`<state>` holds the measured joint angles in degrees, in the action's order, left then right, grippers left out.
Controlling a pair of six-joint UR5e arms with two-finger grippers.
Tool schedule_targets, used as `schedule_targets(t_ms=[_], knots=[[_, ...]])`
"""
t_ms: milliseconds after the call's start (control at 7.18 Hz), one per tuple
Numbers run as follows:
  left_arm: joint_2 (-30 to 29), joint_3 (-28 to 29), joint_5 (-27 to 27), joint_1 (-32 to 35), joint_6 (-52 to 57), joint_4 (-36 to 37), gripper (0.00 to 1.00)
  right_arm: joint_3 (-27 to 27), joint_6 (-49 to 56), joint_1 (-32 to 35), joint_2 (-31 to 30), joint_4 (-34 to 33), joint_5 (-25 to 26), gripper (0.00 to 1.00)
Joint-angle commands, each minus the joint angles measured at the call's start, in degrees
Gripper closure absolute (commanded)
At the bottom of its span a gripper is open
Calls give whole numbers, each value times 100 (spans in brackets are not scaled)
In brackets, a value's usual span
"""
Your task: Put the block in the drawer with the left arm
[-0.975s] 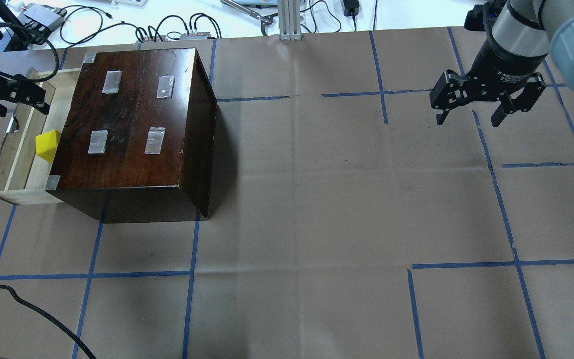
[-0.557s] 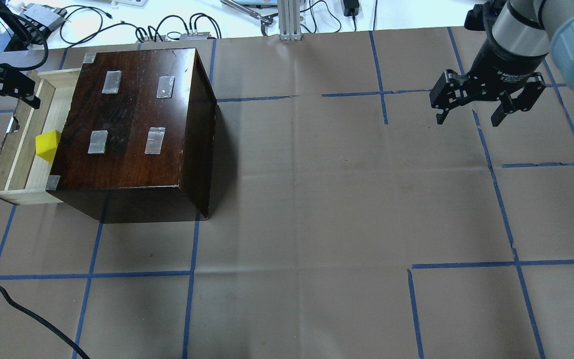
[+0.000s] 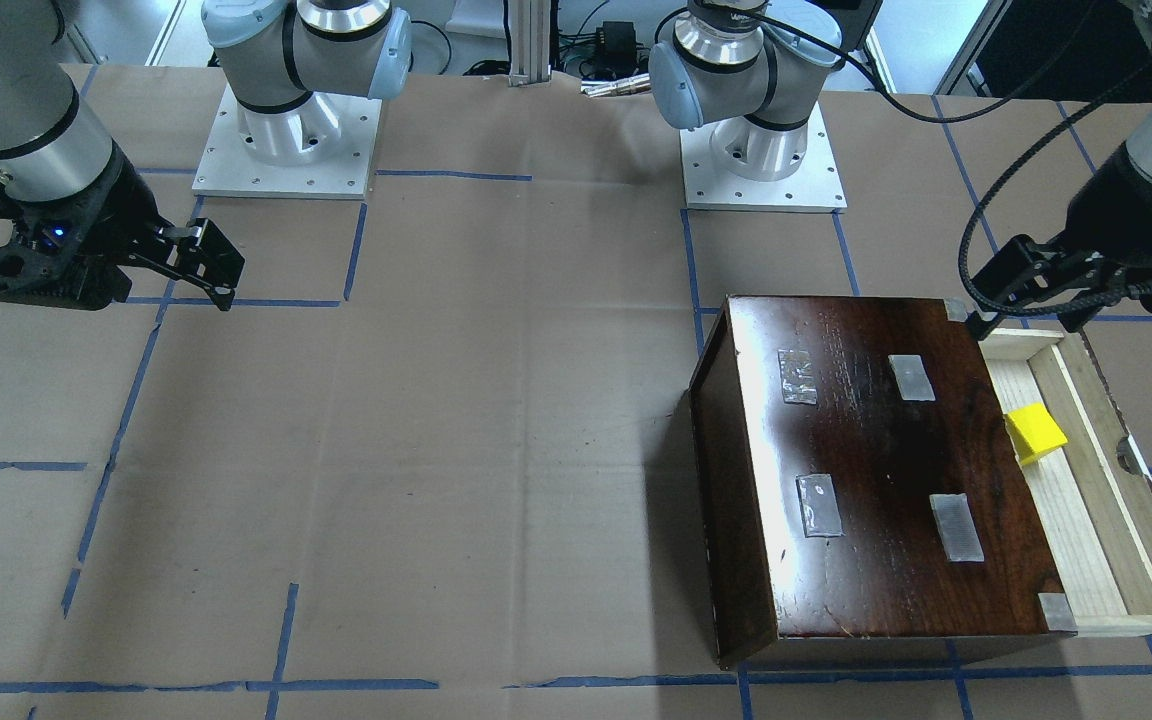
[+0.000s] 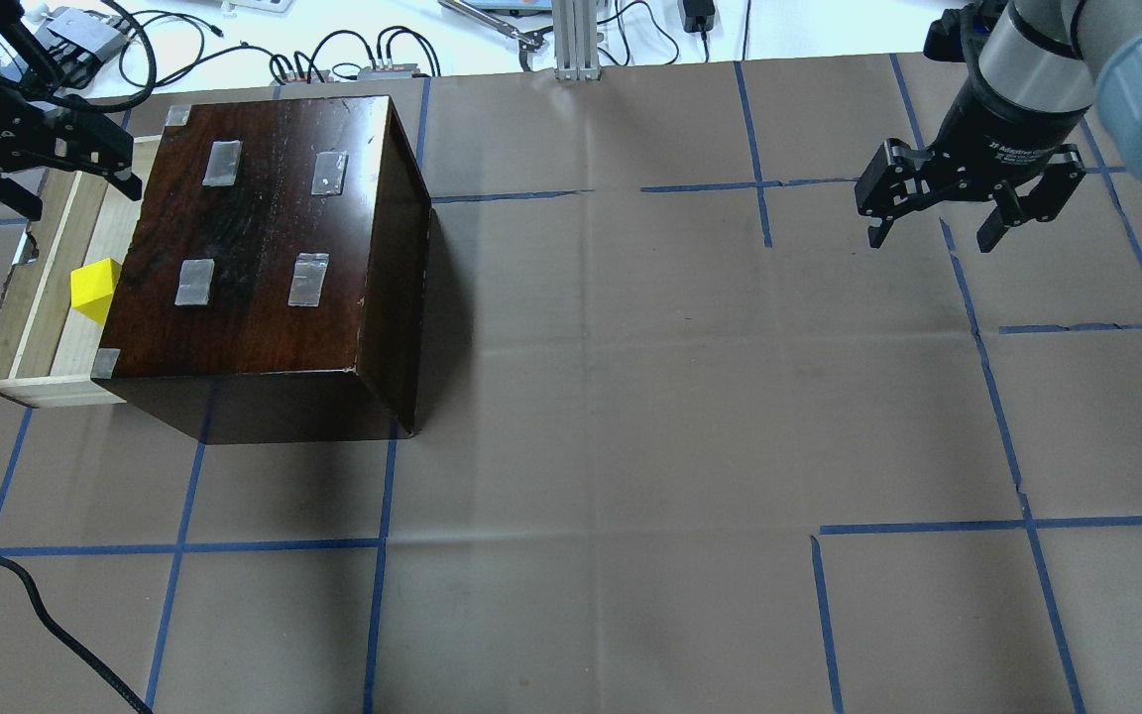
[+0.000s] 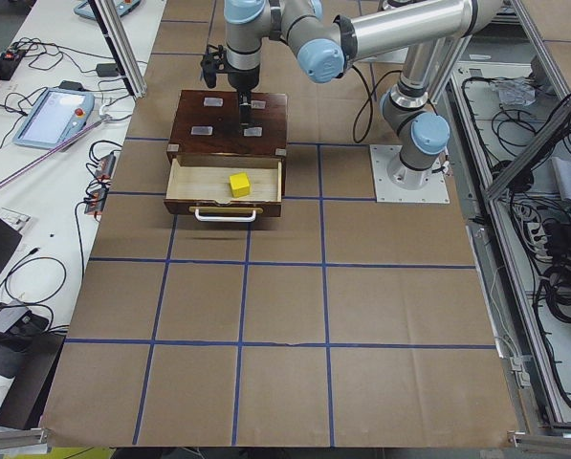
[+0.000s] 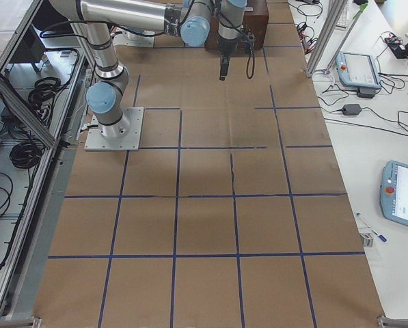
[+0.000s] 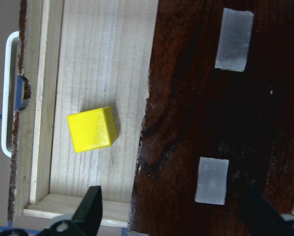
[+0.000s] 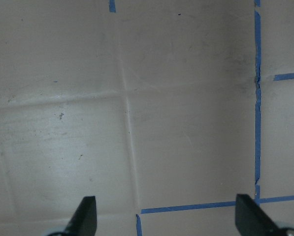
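The yellow block (image 4: 95,288) lies on the floor of the pulled-out pale wood drawer (image 4: 41,322), close to the dark-brown box (image 4: 264,238). It also shows in the front view (image 3: 1034,432) and in the left wrist view (image 7: 91,129), loose in the drawer (image 7: 102,54). My left gripper (image 4: 83,198) is open and empty. It hovers above the drawer's far end, beside the box's corner (image 3: 1028,320). My right gripper (image 4: 931,238) is open and empty, far off over bare brown paper (image 8: 167,221).
The drawer has a white handle (image 7: 9,93) on its dark front panel. Grey tape patches (image 4: 308,280) sit on the box top. My left arm's black cable (image 4: 36,605) hangs at the front left. Cables and boxes (image 4: 353,59) crowd the table's back edge.
My left gripper has moved from the view's left edge back over the drawer's far end, toward the box. The block lies still in the drawer. The right arm has not moved.
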<state>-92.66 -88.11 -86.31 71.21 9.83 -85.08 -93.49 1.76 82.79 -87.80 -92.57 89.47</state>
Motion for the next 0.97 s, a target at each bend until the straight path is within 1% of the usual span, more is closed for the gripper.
schedule_targets(t_ms=[0, 278, 557, 835], knots=[[204, -118, 0, 723, -926, -87, 2, -3, 0, 0, 0, -6, 0, 0], [266, -136, 0, 1313, -1472, -113, 2, 6, 0, 0, 0, -6, 0, 0], [275, -215, -18, 1832, -1624, -193, 2, -2, 0, 0, 0, 2, -9, 0], [301, -504, -377, 1914, -1485, -166, 2, -3, 0, 0, 0, -6, 0, 0]])
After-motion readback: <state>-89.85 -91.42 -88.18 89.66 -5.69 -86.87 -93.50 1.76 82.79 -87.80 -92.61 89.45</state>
